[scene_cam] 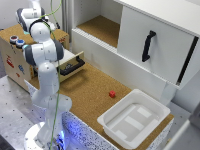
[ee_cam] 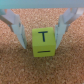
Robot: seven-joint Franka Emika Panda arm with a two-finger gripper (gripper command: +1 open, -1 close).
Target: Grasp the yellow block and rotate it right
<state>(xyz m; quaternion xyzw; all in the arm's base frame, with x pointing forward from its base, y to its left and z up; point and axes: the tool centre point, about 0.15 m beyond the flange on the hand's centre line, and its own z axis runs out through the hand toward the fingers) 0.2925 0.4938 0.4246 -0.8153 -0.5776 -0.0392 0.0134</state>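
The yellow block (ee_cam: 43,42) lies on a cork surface in the wrist view, with a dark letter T on its upper face. My gripper (ee_cam: 40,44) is open and straddles it. One finger (ee_cam: 15,27) stands a little off one side. The other finger (ee_cam: 65,26) is close against the opposite side, and I cannot tell whether it touches. In the exterior view the arm (scene_cam: 45,65) rises at the exterior view's left, its hand pointing down near the top corner, and the block is hidden there.
A small red block (scene_cam: 112,93) lies on the cork tabletop (scene_cam: 90,90). A white tray (scene_cam: 152,107) stands at the exterior view's lower right. An open drawer (scene_cam: 71,64) sits beside the arm. A white cabinet door with a black handle (scene_cam: 146,46) is behind.
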